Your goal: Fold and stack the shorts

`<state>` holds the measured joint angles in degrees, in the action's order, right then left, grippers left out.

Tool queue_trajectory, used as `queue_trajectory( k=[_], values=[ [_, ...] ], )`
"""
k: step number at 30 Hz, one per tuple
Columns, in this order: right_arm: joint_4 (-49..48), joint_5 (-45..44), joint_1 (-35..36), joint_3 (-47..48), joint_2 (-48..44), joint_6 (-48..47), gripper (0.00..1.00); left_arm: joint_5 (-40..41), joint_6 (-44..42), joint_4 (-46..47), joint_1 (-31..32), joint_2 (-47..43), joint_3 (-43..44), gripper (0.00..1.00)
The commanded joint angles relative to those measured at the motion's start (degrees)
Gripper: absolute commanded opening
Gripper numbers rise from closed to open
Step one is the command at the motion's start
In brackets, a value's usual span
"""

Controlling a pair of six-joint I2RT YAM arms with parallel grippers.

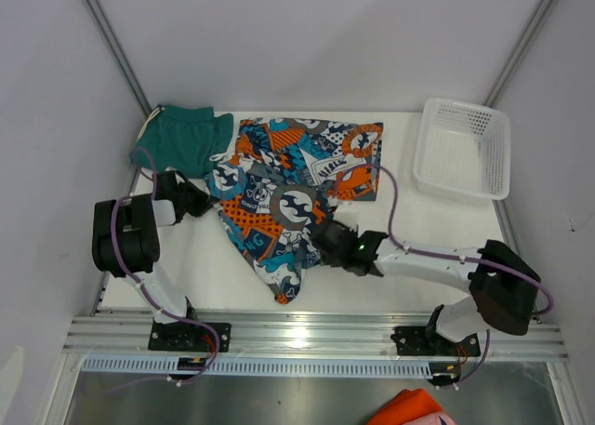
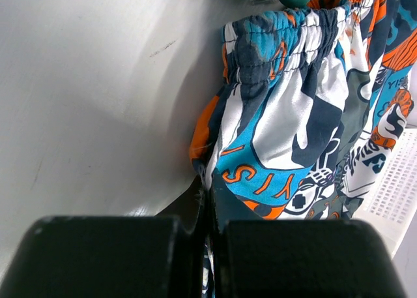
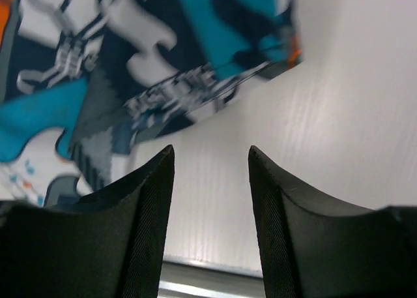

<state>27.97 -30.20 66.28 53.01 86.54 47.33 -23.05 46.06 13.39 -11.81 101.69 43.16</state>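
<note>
The printed shorts (image 1: 288, 188) lie crumpled across the middle of the white table, part draped toward the front edge. The teal-green shorts (image 1: 181, 137) lie at the back left. My left gripper (image 1: 203, 202) is shut on the left waistband edge of the printed shorts (image 2: 293, 135); its jaws meet with cloth pinched between them (image 2: 210, 200). My right gripper (image 1: 325, 234) is open at the right side of the printed shorts; in the right wrist view (image 3: 211, 156) its fingers (image 3: 146, 193) are spread over bare table with the printed cloth (image 3: 130, 63) just beyond the tips.
A white mesh basket (image 1: 462, 149) stands at the back right. An orange cloth (image 1: 409, 410) shows below the table's front rail. Walls close in the left and back sides.
</note>
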Motion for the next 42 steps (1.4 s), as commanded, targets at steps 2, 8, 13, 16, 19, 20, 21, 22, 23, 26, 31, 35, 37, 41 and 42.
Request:
queue_trajectory(
  k=[2, 8, 13, 16, 19, 20, 21, 22, 23, 26, 31, 35, 37, 41, 42],
  values=[
    [-11.1, 11.3, -13.0, -8.1, -7.5, -2.2, 0.53, -0.2, -0.4, 1.0, -0.8, 1.1, -0.6, 0.0],
    [-19.8, 24.6, -25.4, -13.5, -12.4, -0.7, 0.66, -0.2, -0.3, 1.6, -0.8, 0.7, -1.1, 0.0],
    [-31.4, 33.3, -27.8, -18.5, -12.8, 3.7, 0.7, -0.3, -0.3, 1.9, -0.7, 0.7, -1.2, 0.0],
    [-40.2, 37.6, -29.9, -23.6, -12.9, 7.2, 0.7, -0.3, -0.3, 2.1, -0.7, 0.6, -1.3, 0.0],
    [-44.9, 38.1, -30.5, -26.2, -13.0, 8.7, 0.7, -0.4, -0.3, 2.3, -0.8, 0.6, -1.3, 0.0],
    [-46.1, 38.3, -30.6, -26.8, -13.0, 9.2, 0.7, -0.4, -0.3, 2.3, -0.7, 0.7, -1.5, 0.0],
    [-47.3, 38.8, -30.8, -27.4, -13.0, 9.4, 0.7, -0.3, -0.3, 2.3, -0.8, 0.7, -1.4, 0.0],
    [-49.1, 39.0, -30.9, -28.3, -12.9, 9.8, 0.69, -0.4, -0.3, 2.3, -0.7, 0.6, -1.5, 0.0],
    [-50.0, 38.9, -30.9, -28.7, -12.8, 10.1, 0.7, -0.4, -0.3, 2.3, -0.7, 0.7, -1.3, 0.0],
    [-53.2, 40.2, -31.5, -29.4, -12.0, 10.1, 0.7, -0.3, -0.3, 2.3, -0.8, 0.6, -1.4, 0.0],
    [-56.4, 41.0, -32.1, -29.5, -8.9, 10.7, 0.7, 0.2, -0.2, 3.0, -0.7, 0.1, -1.9, 0.0],
    [-58.7, 40.9, -32.4, -29.6, -6.1, 11.2, 0.7, 0.1, -0.2, 3.0, -0.7, 0.2, -1.9, 0.0],
    [-59.5, 40.7, -32.4, -29.7, -4.8, 11.7, 0.69, 0.1, -0.2, 3.0, -0.7, 0.2, -1.9, 0.0],
    [-60.2, 39.9, -32.4, -31.0, -5.2, 12.4, 0.69, 0.1, -0.2, 3.0, -0.7, 0.2, -1.8, 0.0],
    [-60.0, 39.5, -32.4, -31.2, -5.6, 12.3, 0.69, 0.2, -0.2, 3.0, -0.8, 0.2, -1.8, 0.0]
  ],
)
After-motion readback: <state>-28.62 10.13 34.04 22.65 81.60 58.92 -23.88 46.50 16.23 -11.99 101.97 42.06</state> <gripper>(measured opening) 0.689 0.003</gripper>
